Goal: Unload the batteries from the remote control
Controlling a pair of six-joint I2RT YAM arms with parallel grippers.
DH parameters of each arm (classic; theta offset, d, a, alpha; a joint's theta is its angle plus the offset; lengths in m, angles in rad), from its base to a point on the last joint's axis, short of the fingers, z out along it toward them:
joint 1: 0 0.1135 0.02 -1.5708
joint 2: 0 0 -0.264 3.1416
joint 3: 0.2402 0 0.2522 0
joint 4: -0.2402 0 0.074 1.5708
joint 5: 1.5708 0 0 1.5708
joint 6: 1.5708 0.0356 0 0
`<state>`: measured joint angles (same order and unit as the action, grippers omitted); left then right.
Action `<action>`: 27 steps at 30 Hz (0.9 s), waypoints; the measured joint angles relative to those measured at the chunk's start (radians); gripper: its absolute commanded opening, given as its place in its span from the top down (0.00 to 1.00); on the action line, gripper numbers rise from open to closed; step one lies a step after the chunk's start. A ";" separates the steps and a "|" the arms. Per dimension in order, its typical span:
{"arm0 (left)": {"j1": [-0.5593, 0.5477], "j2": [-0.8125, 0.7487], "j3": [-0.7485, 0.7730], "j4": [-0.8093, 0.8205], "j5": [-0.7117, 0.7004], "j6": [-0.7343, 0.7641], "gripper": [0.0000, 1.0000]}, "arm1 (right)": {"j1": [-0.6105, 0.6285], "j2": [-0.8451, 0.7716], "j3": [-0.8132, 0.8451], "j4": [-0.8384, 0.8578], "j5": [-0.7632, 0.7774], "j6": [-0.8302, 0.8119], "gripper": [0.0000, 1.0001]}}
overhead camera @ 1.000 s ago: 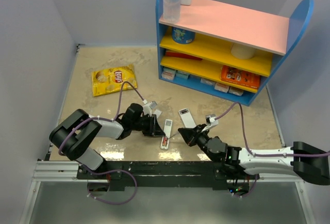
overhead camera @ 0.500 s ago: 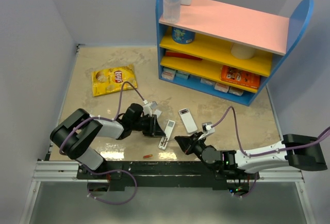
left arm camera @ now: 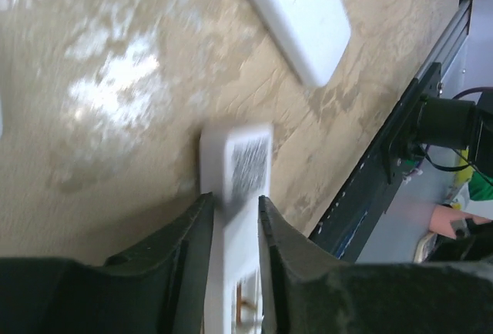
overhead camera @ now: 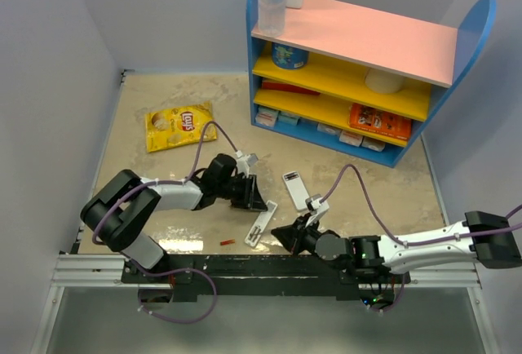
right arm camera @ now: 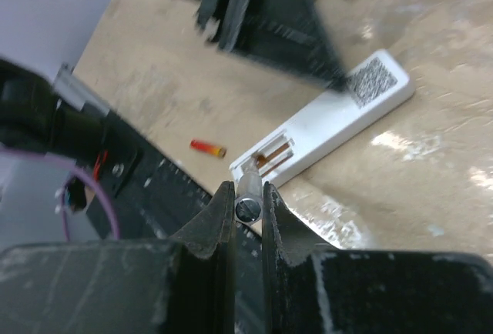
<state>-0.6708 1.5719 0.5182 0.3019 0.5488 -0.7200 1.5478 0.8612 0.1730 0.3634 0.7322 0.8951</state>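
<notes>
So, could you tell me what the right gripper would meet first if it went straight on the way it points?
Most likely the remote control: the right gripper, jaws shut on a thin pale stick, aims at its open battery slot end, just ahead. Depth is hard to judge.

Seen from the arms' side, the remote control (overhead camera: pixel 258 226) lies aslant on the table (overhead camera: pixel 163 183) close to the front edge, its far end pointing to about 1 o'clock. That far end sits between the fingers of the left gripper (overhead camera: pixel 263 205), which reaches in from 10 o'clock. A loose battery (overhead camera: pixel 227 241) lies at the remote's 8 o'clock, near it but not touching. The right gripper (overhead camera: pixel 280 236) sits just beside the remote's near end, at 3 o'clock, with a thin stick (right arm camera: pixel 248 205) pinched in its jaws. A slab device (overhead camera: pixel 295 188) lies at 1 o'clock from the remote. The shelf unit (overhead camera: pixel 367 60) stands further back, also at 1 o'clock, and the chip bag (overhead camera: pixel 179 124) lies at 11 o'clock.
</notes>
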 measured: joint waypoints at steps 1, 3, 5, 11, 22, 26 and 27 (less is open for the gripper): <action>-0.006 0.000 0.029 -0.029 -0.008 0.008 0.62 | 0.008 -0.012 0.010 -0.026 -0.030 -0.013 1.00; -0.013 0.000 0.087 -0.069 -0.024 0.027 0.57 | 0.017 -0.033 0.026 -0.065 -0.083 -0.029 1.00; -0.015 -0.003 0.148 -0.110 -0.038 0.043 0.53 | 0.023 -0.048 0.050 -0.102 -0.134 -0.048 1.00; -0.015 -0.023 0.247 -0.200 -0.077 0.080 0.45 | 0.025 -0.050 0.135 -0.201 -0.168 -0.051 1.00; 0.071 -0.149 0.329 -0.407 -0.175 0.174 0.38 | 0.025 -0.024 0.296 -0.450 -0.069 -0.046 1.00; 0.163 -0.203 0.328 -0.455 -0.193 0.204 0.35 | 0.025 0.006 0.296 -0.446 -0.096 -0.064 1.00; 0.179 -0.215 0.328 -0.466 -0.204 0.213 0.34 | 0.025 0.019 0.296 -0.441 -0.099 -0.066 1.00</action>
<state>-0.4915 1.3567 0.8467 -0.1638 0.3447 -0.5072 1.5726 0.8803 0.4690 -0.0780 0.6331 0.8288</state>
